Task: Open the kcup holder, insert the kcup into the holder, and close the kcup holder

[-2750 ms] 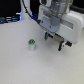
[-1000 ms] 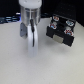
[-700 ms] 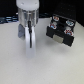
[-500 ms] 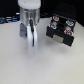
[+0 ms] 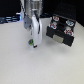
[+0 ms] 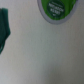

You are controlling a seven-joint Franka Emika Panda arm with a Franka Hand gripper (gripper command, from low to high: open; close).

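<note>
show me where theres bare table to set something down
The white table is bare across the near side and on the exterior view's left of the end effector. It is crowded at the back: the end effector hangs right over the kcup, with the open kcup holder on the exterior view's right.

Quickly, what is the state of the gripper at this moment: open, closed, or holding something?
Gripper: open, holding nothing; its fingers hang over the kcup, which sits on the table.
</note>
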